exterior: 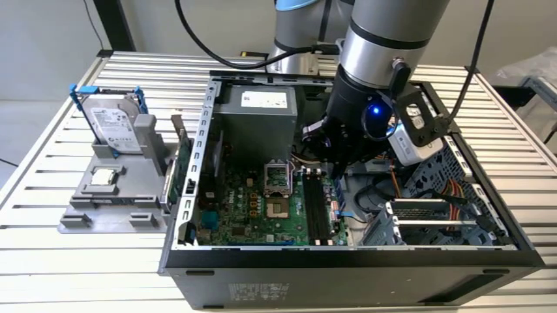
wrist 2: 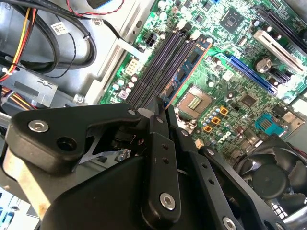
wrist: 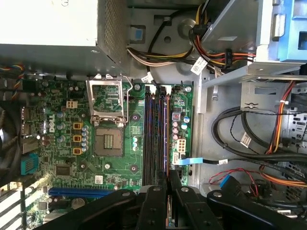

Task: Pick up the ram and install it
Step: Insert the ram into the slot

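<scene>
In the exterior view my gripper (exterior: 338, 162) reaches down inside the open computer case (exterior: 348, 261), over the far end of the memory slots (exterior: 315, 203). Both wrist views show the black fingers (wrist 2: 160, 103) (wrist: 168, 176) shut on the ram. The ram (wrist 2: 191, 64) is a greenish-blue stick with dark chips and an orange-gold lower edge. It runs lengthwise along the black memory slots (wrist 2: 156, 62). In the first wrist view the ram (wrist: 167, 153) appears edge-on, lined up with the slots (wrist: 152, 134). I cannot tell whether it touches a slot.
A grey power supply (exterior: 257, 107) fills the case's back. The open processor socket (wrist: 106, 103) lies beside the slots. Cable bundles (wrist: 249, 139) and a drive cage (exterior: 426, 215) crowd the other side. On a grey holder (exterior: 113, 208) outside the case stand a hard drive (exterior: 113, 120) and a processor chip (exterior: 103, 176).
</scene>
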`<state>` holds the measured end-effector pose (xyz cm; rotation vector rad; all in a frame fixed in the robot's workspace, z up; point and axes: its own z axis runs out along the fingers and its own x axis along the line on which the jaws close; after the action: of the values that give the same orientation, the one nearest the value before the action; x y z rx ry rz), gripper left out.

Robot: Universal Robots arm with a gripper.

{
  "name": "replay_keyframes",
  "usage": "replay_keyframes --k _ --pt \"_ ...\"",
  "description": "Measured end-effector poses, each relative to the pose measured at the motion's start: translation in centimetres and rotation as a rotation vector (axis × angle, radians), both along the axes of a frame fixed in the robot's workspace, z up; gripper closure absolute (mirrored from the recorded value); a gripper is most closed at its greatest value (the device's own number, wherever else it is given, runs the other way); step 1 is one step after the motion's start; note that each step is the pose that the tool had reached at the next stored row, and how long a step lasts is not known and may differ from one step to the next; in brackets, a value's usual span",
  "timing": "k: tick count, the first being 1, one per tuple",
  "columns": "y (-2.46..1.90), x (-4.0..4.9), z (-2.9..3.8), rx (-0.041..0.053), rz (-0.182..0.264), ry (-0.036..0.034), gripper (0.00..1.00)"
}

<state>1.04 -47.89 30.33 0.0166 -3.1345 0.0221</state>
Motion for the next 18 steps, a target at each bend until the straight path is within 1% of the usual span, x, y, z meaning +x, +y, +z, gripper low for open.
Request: replay_keyframes --k 18 --pt "0.00 0.00 -0.49 -0.0002 0.000 -0.0001 1.00"
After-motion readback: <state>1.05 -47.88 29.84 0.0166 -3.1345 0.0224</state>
